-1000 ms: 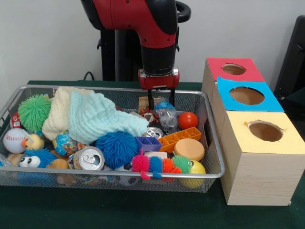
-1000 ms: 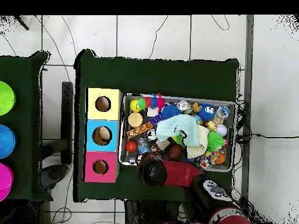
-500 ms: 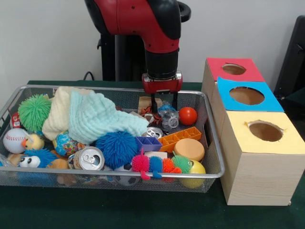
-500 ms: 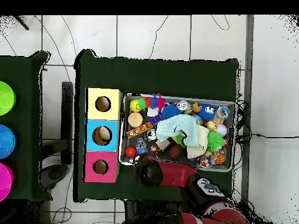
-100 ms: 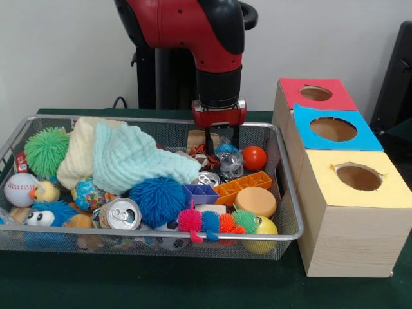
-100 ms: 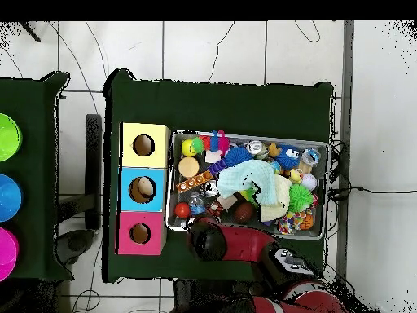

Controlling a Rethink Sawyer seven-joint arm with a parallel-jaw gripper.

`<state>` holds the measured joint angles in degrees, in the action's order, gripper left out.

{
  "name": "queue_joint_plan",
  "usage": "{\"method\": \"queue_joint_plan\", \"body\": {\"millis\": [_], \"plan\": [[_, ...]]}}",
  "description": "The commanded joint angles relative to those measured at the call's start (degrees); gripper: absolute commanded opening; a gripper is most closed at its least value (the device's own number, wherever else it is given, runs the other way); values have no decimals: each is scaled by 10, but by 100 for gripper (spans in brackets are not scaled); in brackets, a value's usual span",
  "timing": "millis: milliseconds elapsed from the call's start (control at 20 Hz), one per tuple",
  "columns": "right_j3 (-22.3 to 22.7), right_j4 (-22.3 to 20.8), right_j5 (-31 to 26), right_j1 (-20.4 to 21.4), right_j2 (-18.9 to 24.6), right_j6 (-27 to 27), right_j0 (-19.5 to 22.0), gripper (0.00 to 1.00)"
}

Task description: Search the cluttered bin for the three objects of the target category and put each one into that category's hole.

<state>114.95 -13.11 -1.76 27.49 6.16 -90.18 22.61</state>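
While the green spiky ball (image 5: 46, 150) and pale cloths (image 5: 122, 158) fill the wire bin's (image 5: 291, 212) left side, the blue spiky ball (image 5: 158, 200) sits mid-front (beside a soda can (image 5: 121, 214)). Further right, the hand (image 5: 222, 147) hangs with fingers parted over a clear crumpled item (image 5: 229, 162), near the red ball (image 5: 254, 157). Rightmost stand three boxes: red (image 5: 315, 94), blue (image 5: 335, 129), yellow (image 5: 358, 177).

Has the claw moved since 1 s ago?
Yes. In the front view the claw has shifted slightly down, measured against the wire bin.
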Motion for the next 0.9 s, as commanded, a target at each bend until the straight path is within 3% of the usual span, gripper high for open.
{"method": "queue_joint_plan", "body": {"millis": [50,650,900], "plan": [[-34,13,42,-31,22,-106,13,0],[-9,26,47,-15,22,-127,26,0],[54,70,-81,134,25,-131,14,0]]}}
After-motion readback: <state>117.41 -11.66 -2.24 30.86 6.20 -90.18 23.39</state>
